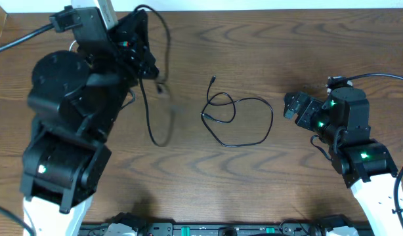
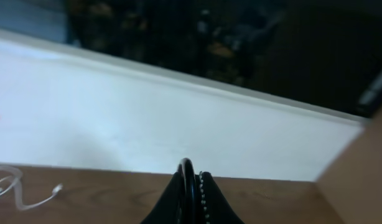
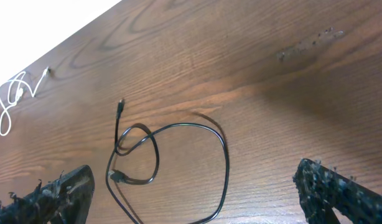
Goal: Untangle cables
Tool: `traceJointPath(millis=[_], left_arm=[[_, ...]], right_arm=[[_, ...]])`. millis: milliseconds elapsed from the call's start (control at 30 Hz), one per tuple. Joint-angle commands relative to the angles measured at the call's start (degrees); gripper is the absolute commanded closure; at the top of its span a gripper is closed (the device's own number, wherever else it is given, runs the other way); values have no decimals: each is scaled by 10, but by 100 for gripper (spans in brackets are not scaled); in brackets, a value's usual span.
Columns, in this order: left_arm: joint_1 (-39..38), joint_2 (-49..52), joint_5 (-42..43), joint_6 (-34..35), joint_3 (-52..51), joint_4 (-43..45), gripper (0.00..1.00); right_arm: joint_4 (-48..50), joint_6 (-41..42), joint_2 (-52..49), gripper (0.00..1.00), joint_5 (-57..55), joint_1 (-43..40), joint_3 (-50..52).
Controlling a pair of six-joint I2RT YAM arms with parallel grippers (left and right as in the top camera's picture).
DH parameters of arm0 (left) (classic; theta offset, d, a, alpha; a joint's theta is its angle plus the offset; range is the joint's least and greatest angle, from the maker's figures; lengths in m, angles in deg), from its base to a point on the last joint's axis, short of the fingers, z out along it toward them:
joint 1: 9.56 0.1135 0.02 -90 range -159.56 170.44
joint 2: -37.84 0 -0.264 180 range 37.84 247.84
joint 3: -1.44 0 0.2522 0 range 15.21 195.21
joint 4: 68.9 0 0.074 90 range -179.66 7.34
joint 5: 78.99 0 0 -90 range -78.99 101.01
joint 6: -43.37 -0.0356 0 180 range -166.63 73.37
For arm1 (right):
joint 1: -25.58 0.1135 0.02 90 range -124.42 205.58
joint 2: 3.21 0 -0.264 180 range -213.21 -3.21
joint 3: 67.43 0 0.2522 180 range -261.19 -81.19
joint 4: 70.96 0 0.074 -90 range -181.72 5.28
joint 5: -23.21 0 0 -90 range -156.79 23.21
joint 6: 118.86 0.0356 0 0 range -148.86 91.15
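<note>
One black cable (image 1: 237, 121) lies in loose loops at the table's middle, and it also shows in the right wrist view (image 3: 178, 134). My right gripper (image 1: 293, 105) is open and empty just right of it. My left gripper (image 1: 148, 62) is raised at the back left and shut on a second black cable (image 2: 187, 177). This cable hangs in the air. The white cable (image 3: 13, 99) lies coiled at the far back left and also shows in the left wrist view (image 2: 20, 193). It is hidden by the left arm in the overhead view.
The bulky left arm (image 1: 63, 131) covers the left side of the table. A white wall or ledge (image 2: 178, 124) runs along the table's far edge. Thick black robot cables (image 1: 18, 39) run off at the back left and at the right (image 1: 385, 77).
</note>
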Motion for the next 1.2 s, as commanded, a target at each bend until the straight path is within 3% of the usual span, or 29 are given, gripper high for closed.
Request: traceJointPath(millis=[0, 133, 267, 667, 933, 967, 1067, 1167], left_arm=[[2, 31, -78, -20, 7, 5, 93], [10, 89, -225, -36, 7, 31, 93], [63, 160, -228, -97, 6, 69, 93], [360, 288, -228, -97, 7, 92, 92], [502, 391, -226, -98, 6, 82, 92], [515, 412, -226, -107, 6, 83, 92], [526, 463, -226, -218, 6, 83, 93], [526, 499, -226, -245, 6, 82, 92]], right_arm=[[-1, 2, 0, 1, -6, -5, -2], [-1, 2, 0, 1, -6, -5, -2], [-1, 2, 0, 1, -7, -5, -2], [-1, 2, 0, 1, -6, -5, -2], [-1, 2, 0, 1, -7, -5, -2], [-1, 2, 0, 1, -6, -5, -2], [-1, 2, 0, 1, -6, -5, -2], [-1, 2, 0, 1, -6, -5, -2]])
